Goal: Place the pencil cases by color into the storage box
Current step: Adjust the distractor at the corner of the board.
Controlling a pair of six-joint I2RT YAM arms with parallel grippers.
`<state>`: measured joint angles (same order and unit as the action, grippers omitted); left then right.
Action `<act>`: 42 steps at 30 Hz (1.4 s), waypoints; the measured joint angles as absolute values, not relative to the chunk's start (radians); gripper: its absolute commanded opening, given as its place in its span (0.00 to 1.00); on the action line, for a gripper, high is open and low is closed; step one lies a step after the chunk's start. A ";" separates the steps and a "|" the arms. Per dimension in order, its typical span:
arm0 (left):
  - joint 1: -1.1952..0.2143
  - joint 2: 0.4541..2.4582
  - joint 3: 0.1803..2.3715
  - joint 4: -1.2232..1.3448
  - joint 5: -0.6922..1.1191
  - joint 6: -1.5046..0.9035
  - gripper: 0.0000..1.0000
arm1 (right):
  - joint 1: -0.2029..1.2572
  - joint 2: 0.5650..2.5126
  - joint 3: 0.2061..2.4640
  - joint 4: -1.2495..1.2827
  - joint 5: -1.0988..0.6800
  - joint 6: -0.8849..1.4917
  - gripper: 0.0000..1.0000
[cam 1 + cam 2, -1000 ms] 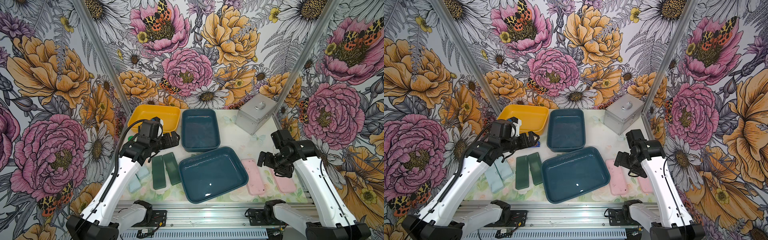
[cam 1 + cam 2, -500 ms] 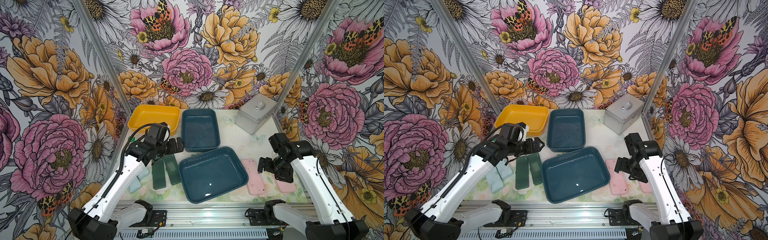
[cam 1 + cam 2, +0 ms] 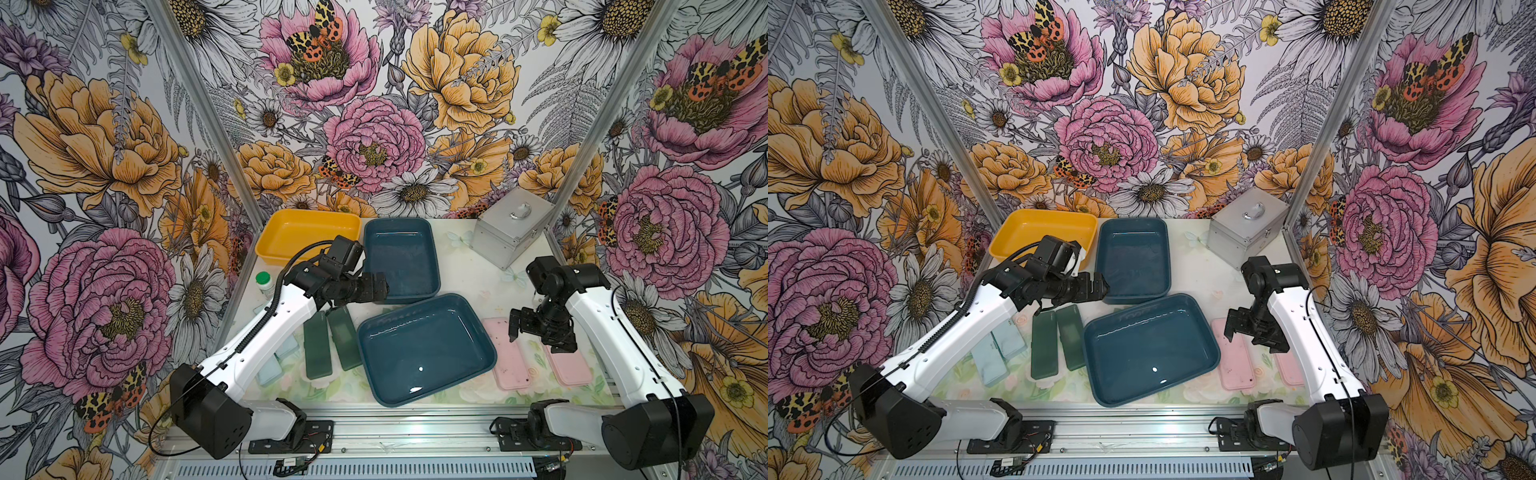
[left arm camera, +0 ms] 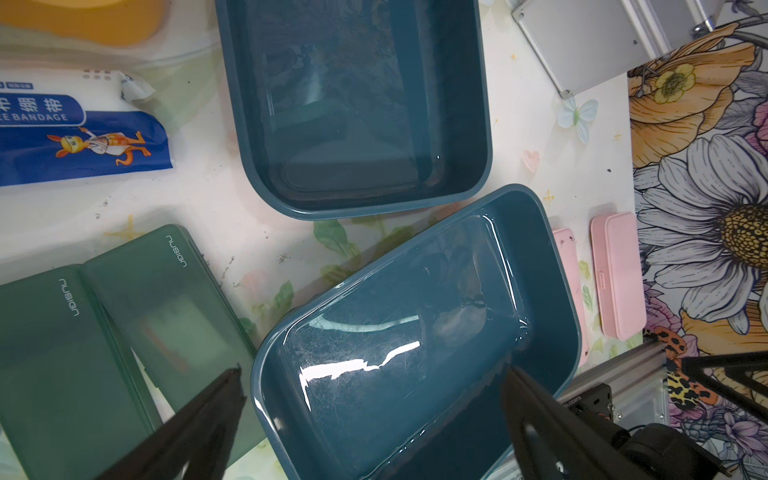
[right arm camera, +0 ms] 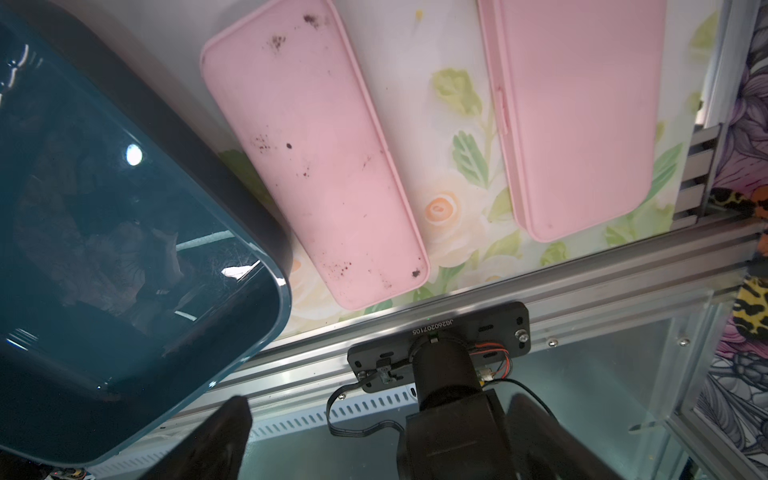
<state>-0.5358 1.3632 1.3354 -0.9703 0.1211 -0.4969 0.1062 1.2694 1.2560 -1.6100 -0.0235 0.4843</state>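
Both claws stand wide and empty. My left claw (image 3: 376, 287) hangs over the near edge of the far blue tub (image 3: 401, 257). My right claw (image 3: 519, 326) hovers above the far end of the inner pink case (image 3: 510, 353).

All six cases lie flat on the counter (image 3: 469, 270), none boxed yet. The second pink case (image 3: 569, 365) lies near the first, with a strip of counter between them. The two green cases (image 3: 318, 351) lie side by side next to the near blue tub (image 3: 424, 345). The two pale blue cases (image 3: 988, 359) are partly under my left arm.

I judge these to be light, stiff plastic shells with smooth lids that could slip. I'd pinch across the narrow width at mid-length, fingers down on the long edges. The inner pink case sits tight against the tub wall, so that finger has little room. The greens touch only at their far ends, leaving a narrow gap between them toward the near ends.
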 measured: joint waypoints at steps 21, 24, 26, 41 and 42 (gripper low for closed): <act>-0.518 1.576 1.536 -1.045 0.133 -0.472 0.99 | 0.111 1.724 1.715 -1.419 0.008 0.359 0.83; -0.504 1.657 1.618 -1.045 0.133 -0.472 0.99 | 0.123 1.851 1.856 -1.403 -0.005 0.350 0.79; -0.499 1.718 1.681 -1.047 0.133 -0.472 0.99 | 0.133 1.932 1.943 -1.396 -0.014 0.346 0.76; -0.373 1.995 1.988 -1.046 0.237 -0.472 0.99 | 0.244 2.281 2.526 -1.305 -0.040 0.389 0.75; -0.358 2.009 1.992 -1.046 0.247 -0.472 0.99 | 0.250 2.306 2.565 -1.291 -0.043 0.395 0.75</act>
<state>-0.3584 2.0094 1.9919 -1.0458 0.2474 -0.4725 0.2497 2.3062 2.5649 -1.2915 -0.0425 0.3950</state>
